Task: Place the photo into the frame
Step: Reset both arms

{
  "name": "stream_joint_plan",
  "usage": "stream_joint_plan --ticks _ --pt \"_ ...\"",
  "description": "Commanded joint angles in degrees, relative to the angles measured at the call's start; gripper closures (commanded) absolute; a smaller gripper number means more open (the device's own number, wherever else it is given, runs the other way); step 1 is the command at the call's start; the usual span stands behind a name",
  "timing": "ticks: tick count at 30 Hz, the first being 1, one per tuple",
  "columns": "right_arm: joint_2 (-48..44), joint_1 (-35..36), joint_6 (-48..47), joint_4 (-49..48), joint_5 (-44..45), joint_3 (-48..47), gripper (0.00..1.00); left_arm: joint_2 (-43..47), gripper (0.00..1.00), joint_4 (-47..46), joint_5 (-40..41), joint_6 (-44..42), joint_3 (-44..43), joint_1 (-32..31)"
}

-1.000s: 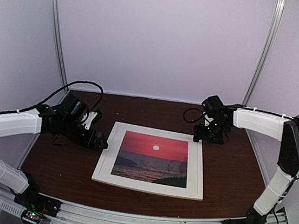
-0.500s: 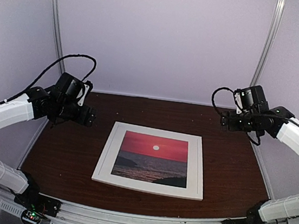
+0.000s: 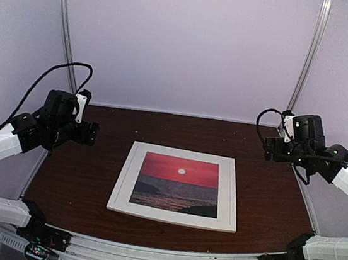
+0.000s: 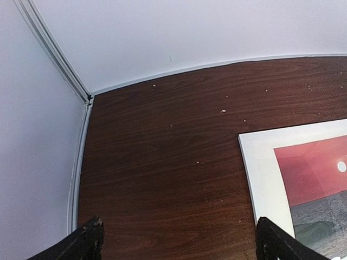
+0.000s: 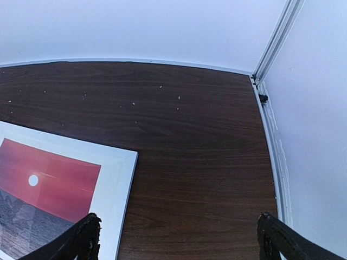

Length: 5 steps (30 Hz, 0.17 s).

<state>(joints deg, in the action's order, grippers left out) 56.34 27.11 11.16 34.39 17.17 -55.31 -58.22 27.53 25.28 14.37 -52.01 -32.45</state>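
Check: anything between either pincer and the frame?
Nothing visible. Only tabletop lies between the left pincer, the right pincer and the frame, which lies flat with the photo inside its border. Both pincers open.

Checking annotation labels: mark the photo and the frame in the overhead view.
photo (image 3: 177,184): top external view, middle of the print, on the sea just below the red sky.
frame (image 3: 169,217): top external view, on its white near edge, below the print.

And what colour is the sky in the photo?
The sky in the photo is red, clearest in the top external view.
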Motion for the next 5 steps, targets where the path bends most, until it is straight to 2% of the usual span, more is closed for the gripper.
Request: stream_joint_plan --ticks 1,5 --pt "1.5 -0.2 0.7 -2.7 -1.1 0.7 0.00 1.6 0.02 -5.8 -0.7 -0.9 2.2 0.3" --pt "1.5 -0.2 0.6 -3.9 -1.2 1.1 0.00 1.0 0.02 -4.9 -0.1 -0.8 1.7 0.3"
